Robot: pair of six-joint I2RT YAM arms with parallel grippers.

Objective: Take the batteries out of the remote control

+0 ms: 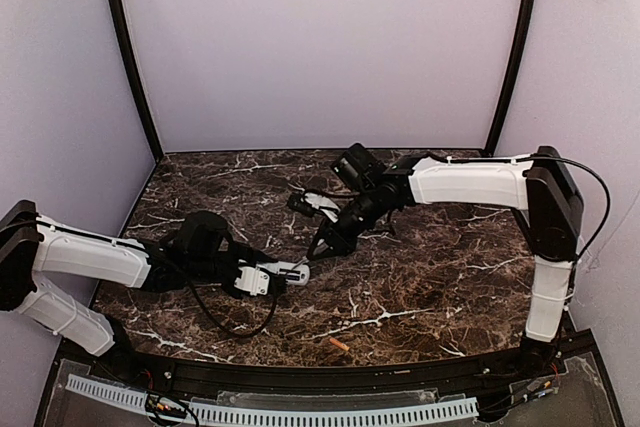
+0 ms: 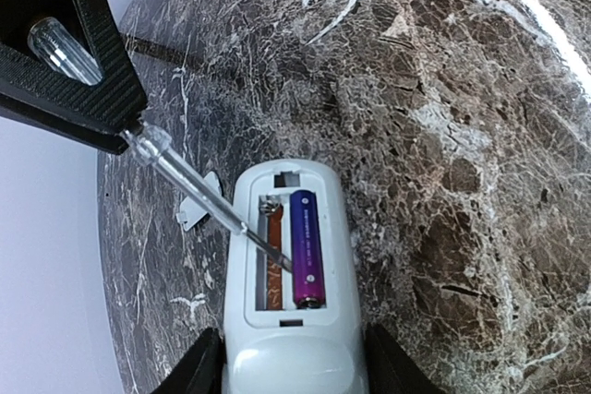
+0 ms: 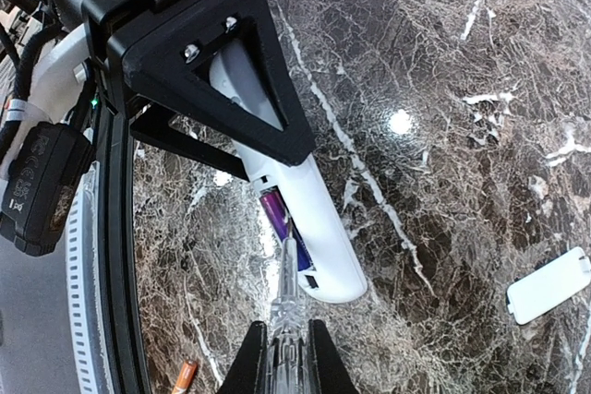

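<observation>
My left gripper [image 2: 294, 366] is shut on the white remote control [image 2: 291, 320], gripping its sides, with the open battery bay facing up. A purple battery [image 2: 307, 248] lies in the right slot; the left slot beside it is empty. My right gripper [image 3: 288, 357] is shut on a clear-handled screwdriver [image 3: 289, 292], whose tip rests in the bay against the purple battery [image 3: 277, 214]. An orange battery [image 1: 339, 345] lies loose on the table near the front edge. In the top view the remote [image 1: 287, 272] sits between my left gripper [image 1: 262, 277] and my right gripper [image 1: 335, 237].
The small flat white cover piece [image 3: 549, 285] lies on the dark marble table [image 1: 430, 277], apart from the remote. Pale walls close in the back and both sides. A black rail [image 1: 300, 375] runs along the near edge.
</observation>
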